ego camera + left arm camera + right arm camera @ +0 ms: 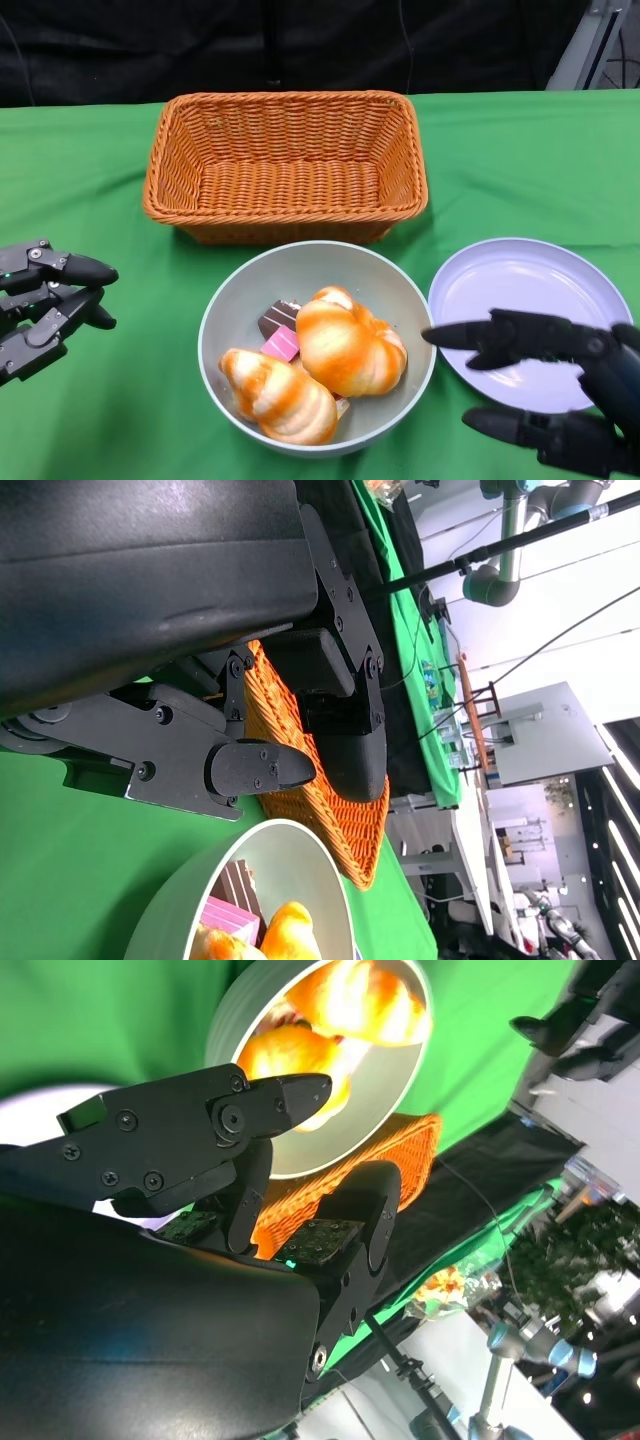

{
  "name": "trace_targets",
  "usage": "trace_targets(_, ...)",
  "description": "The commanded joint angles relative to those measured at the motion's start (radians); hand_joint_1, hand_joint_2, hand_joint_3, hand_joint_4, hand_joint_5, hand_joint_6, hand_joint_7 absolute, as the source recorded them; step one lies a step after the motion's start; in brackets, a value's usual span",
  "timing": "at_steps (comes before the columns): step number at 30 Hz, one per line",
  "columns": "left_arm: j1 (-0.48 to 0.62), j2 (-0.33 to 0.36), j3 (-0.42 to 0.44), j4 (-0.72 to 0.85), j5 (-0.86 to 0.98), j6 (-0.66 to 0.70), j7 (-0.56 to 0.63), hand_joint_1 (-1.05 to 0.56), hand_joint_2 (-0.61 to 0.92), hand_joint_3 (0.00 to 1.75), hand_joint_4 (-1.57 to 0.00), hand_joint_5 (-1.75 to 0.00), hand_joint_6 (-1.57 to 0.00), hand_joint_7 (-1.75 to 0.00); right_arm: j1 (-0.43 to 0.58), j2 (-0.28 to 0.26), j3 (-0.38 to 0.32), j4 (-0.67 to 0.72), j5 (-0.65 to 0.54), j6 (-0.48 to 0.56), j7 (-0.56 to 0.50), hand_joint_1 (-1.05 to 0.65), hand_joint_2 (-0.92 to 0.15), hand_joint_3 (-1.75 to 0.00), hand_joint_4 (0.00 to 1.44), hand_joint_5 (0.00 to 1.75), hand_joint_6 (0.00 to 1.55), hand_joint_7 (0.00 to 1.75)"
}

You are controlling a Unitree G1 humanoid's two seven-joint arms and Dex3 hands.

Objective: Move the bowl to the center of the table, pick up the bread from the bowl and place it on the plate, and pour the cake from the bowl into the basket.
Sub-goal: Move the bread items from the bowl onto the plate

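A pale grey-green bowl (pixel 232 300) sits in front of me at the table's middle, holding two orange-glazed bread rolls (pixel 349 343) (pixel 278 396) and small cake pieces (pixel 281 331), brown and pink. The wicker basket (pixel 285 165) stands just behind it and the lilac plate (pixel 530 290) lies to its right. My right hand (pixel 560 385) hovers over the plate's near side, fingers apart and pointing at the bowl, holding nothing. My left hand (pixel 45 305) waits left of the bowl, fingers closed and empty. The right wrist view shows the bowl (pixel 290 1155) beyond my fingers (pixel 200 1120).
Green cloth (pixel 80 180) covers the table, with a black backdrop behind its far edge. The left wrist view shows the basket (pixel 330 810), the bowl rim (pixel 190 880) and a lab room with stands beyond the table.
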Motion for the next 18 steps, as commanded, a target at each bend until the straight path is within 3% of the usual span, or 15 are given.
trace_targets(1,0.010,0.005,0.003,0.004,0.003,-0.005,0.005,-0.07,0.92,0.37,-0.74,-1.30,-0.92,-0.72,-0.078,-0.030,0.033,-0.019,-0.068,0.080,0.052,-0.50,-0.92,-0.02,0.64,0.35,0.67,0.02)
trace_targets(18,0.001,-0.005,-0.021,0.065,0.076,-0.089,0.018,-0.08,0.92,0.35,-0.75,-1.26,-0.92,-0.73,-0.411,-0.035,0.280,0.186,-0.357,0.259,0.236,-0.75,-0.92,-0.09,0.66,0.17,0.54,0.00)
